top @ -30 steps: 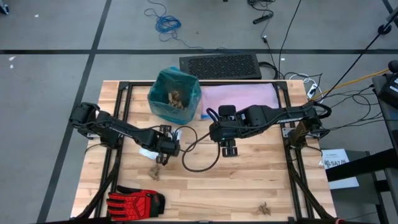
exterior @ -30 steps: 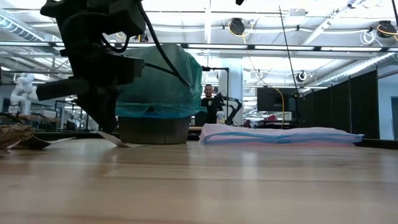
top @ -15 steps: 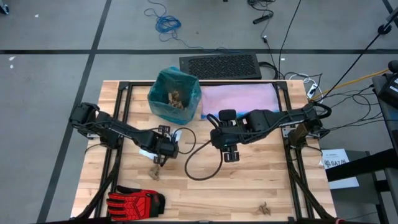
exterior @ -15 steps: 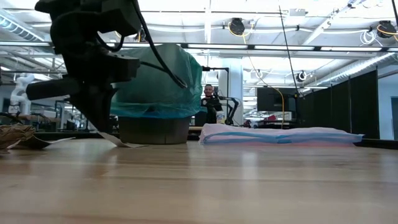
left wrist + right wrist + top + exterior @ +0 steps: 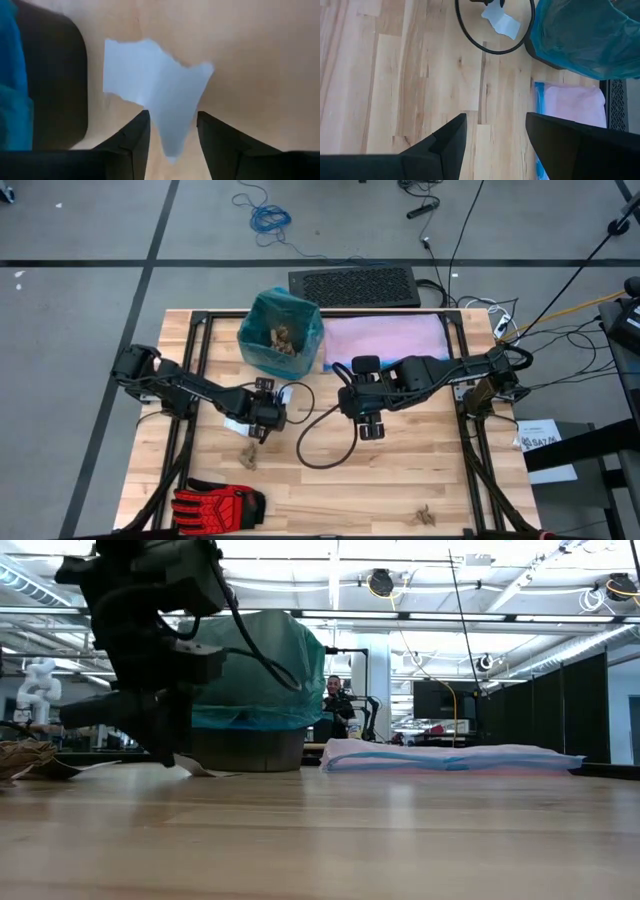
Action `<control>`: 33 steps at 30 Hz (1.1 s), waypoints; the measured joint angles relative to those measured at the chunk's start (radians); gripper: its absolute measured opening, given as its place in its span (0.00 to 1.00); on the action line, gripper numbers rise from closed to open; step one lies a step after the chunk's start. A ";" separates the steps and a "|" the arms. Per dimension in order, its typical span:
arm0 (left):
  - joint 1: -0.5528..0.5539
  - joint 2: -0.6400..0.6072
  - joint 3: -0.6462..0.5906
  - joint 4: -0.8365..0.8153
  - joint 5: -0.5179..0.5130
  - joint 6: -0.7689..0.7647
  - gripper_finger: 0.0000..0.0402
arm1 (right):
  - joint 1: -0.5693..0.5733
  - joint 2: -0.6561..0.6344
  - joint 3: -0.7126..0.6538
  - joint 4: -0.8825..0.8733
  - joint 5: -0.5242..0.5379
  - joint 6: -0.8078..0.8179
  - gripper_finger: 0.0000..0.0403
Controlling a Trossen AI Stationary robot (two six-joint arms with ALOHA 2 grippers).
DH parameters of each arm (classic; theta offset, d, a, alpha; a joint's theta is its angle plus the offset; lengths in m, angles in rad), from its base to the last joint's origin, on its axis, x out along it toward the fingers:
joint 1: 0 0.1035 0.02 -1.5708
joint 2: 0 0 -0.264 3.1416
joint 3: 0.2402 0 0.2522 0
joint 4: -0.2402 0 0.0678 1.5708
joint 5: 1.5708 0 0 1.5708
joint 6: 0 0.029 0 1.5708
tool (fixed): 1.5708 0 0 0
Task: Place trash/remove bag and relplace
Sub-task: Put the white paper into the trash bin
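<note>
Wooden table [image 5: 400, 480]: your left gripper [image 5: 172, 131], fingers parted, straddles the white paper scrap [image 5: 155, 92] beside the bin [image 5: 280, 332].

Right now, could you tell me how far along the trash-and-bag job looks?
Done: some brown scraps already lie in the bag lining the bin.
In hand: the left gripper is open, low over a white paper scrap on the table, nothing gripped. The right gripper hangs open and empty mid-table.
Left: a brown shred by the left gripper, another near the front edge, then swapping the bag.
</note>
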State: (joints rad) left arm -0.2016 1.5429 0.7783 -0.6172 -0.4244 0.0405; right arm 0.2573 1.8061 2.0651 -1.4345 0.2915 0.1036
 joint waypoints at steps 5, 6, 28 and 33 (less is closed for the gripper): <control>0.012 0.000 0.000 0.012 -0.001 -0.001 0.17 | 0.000 0.000 0.000 0.000 0.000 -0.003 0.49; 0.012 0.000 0.000 0.015 -0.001 0.000 0.10 | 0.000 0.000 0.000 0.000 0.000 -0.002 0.49; -0.095 -0.196 0.453 -0.221 -0.118 -0.029 0.00 | 0.438 -0.209 -0.437 0.043 -0.216 0.715 0.37; -0.022 -0.233 0.576 -0.263 -0.243 0.002 0.00 | 0.544 -0.230 -0.675 0.272 -0.317 0.977 0.33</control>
State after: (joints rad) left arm -0.2234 1.3098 1.3546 -0.8799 -0.6671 0.0422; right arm 0.8010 1.5757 1.3897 -1.1628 -0.0256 1.0802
